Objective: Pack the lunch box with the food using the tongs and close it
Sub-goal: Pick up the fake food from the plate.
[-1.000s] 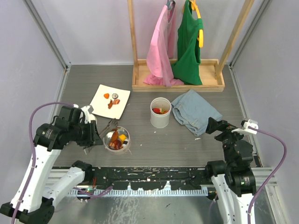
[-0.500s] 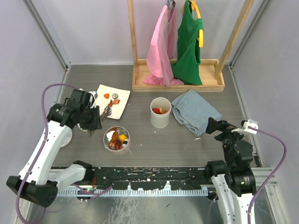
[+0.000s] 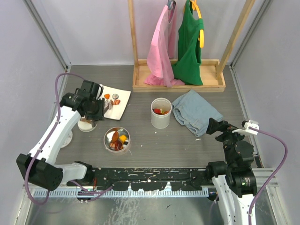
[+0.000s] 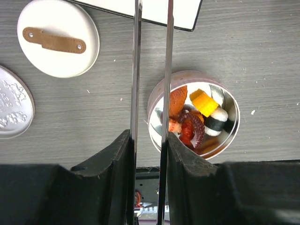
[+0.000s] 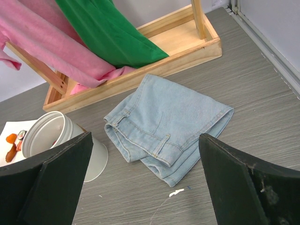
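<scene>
Currently the tongs (image 4: 136, 70) are clamped between the fingers of the left gripper (image 4: 149, 138), jaws partly closed, with both thin arms squeezed nearly parallel. With the round lunch box tin (image 4: 236, 119) taken as reference, food (image 4: 194, 119) in orange, red and dark colours, plus a black-and-white roll, is already seen inside it. One tongs arm is seen crossing the tin's left rim in the wrist view, and the tips are cut off past the plate edge. Beyond the tin, slightly left, a white plate (image 3: 123, 108) is set with a few more pieces (image 3: 112, 99) on it. Left of the tin a white lid (image 4: 58, 40) with a brown strap is laid flat, with an embossed metal lid (image 4: 11, 108) further left. Beyond-right of the tin a white container (image 3: 161, 114) is stood upright, with folded jeans (image 5: 168, 126) further right. Well right of the tin, the right gripper (image 5: 144, 138) is held wide open with nothing gripped.
</scene>
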Robot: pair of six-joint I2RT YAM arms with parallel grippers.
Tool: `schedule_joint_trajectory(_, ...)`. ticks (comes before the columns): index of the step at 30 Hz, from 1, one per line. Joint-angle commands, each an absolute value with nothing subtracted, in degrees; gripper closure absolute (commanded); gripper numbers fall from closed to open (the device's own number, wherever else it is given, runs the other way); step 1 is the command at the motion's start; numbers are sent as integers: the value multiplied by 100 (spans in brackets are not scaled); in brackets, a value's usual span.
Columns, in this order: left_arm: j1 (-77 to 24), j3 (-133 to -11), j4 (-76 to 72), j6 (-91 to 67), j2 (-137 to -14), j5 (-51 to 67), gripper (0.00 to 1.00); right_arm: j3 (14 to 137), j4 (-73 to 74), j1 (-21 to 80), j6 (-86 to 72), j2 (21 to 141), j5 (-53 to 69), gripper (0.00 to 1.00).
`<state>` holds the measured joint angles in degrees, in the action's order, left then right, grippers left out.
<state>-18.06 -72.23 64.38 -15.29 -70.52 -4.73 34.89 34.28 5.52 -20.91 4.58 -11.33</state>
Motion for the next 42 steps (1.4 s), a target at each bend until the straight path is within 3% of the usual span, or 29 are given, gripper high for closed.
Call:
schedule_joint_trajectory(1, -1828, -7441, 5921, -1362, -7186, -675, 66, 3507, 3118, 589, -2048, 492, -1196, 0)
schedule_joint_trajectory(42, -1433, -7175, 5422, -1126, -8196, -458, 63, 3498, 3110, 589, -2026, 466, -1204, 0)
